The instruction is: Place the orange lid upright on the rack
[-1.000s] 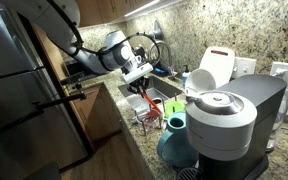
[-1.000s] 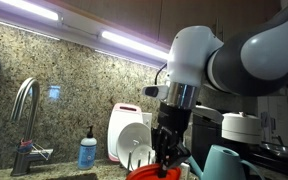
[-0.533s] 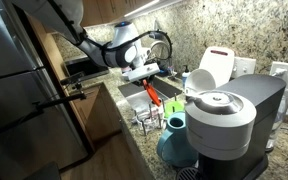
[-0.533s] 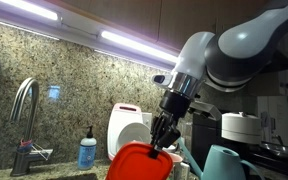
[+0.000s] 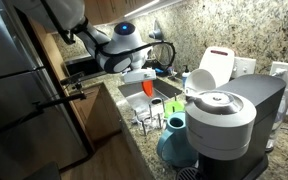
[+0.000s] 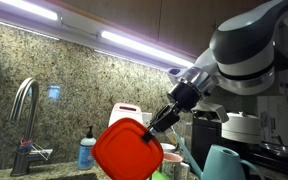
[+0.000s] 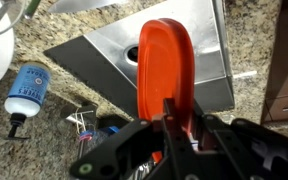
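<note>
Two fingers clamp the upper corner of the orange lid in an exterior view, and the lid hangs tilted in the air. In an exterior view, the lid is clear of the rack below, which stands beside a teal watering can. Wrist view: the lid stands edge-on over the sink.

Speckled granite countertop with a stainless sink set into it. A clear bottle with a blue label rests on the stone just beside the sink. In an exterior view, the rack stands at the sink's near end. A teal watering can and a grey coffee machine stand farther from the sink.
</note>
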{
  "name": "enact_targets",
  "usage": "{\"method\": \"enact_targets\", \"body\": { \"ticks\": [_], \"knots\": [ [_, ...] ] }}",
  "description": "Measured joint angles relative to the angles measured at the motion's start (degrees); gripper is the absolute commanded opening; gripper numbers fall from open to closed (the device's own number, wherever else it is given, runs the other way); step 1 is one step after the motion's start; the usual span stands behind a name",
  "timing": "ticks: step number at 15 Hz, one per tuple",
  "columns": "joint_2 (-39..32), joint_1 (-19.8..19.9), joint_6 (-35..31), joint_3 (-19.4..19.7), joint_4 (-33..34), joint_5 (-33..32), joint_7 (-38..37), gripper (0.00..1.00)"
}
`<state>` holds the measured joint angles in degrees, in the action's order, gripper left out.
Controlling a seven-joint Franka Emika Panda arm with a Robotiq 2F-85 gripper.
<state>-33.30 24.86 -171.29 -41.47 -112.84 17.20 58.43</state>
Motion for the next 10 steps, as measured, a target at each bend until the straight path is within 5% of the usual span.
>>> {"method": "enact_targets", "body": {
  "ticks": [3, 6, 7, 10],
  "knots": [
    [-1.7, 7.1, -0.5, -6.7, -1.8, 1.8, 3.6, 0.17],
    [-2.1, 7.7, -0.6, -7.0, -1.9, 1.8, 3.8, 0.17],
    [-2.2, 7.7, -0.7, -7.1, -1.9, 1.8, 3.8, 0.04],
    [-2.3, 7.2, -0.7, -6.9, -1.9, 0.4, 2.7, 0.04]
  ]
}}
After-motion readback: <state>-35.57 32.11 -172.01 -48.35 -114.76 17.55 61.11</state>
